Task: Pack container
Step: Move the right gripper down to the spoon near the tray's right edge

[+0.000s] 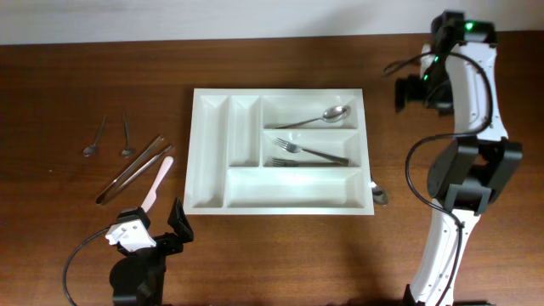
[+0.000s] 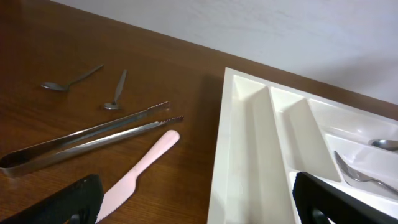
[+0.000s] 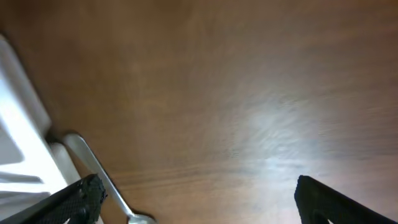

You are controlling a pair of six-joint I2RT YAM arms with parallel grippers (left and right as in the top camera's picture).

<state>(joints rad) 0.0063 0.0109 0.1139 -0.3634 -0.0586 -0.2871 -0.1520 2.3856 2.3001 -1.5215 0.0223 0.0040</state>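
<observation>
Left gripper [image 1: 155, 223]: jaws wide, empty, at the near edge of the table [image 1: 68, 85]. Just beyond lie a pink knife [image 1: 158, 180] and tongs [image 1: 132, 170], both left of the container [image 1: 208, 153]. The container sits mid-table and holds two forks [image 1: 310, 155] and a spoon [image 1: 314, 119]. Right gripper [image 3: 199, 202]: jaws wide, empty, off the container's far right corner.

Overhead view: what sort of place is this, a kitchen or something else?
Likely a robot test bench, not a kitchen: a wooden table holding a white cutlery tray and loose tongs, with a left arm and right arm beside it.
</observation>
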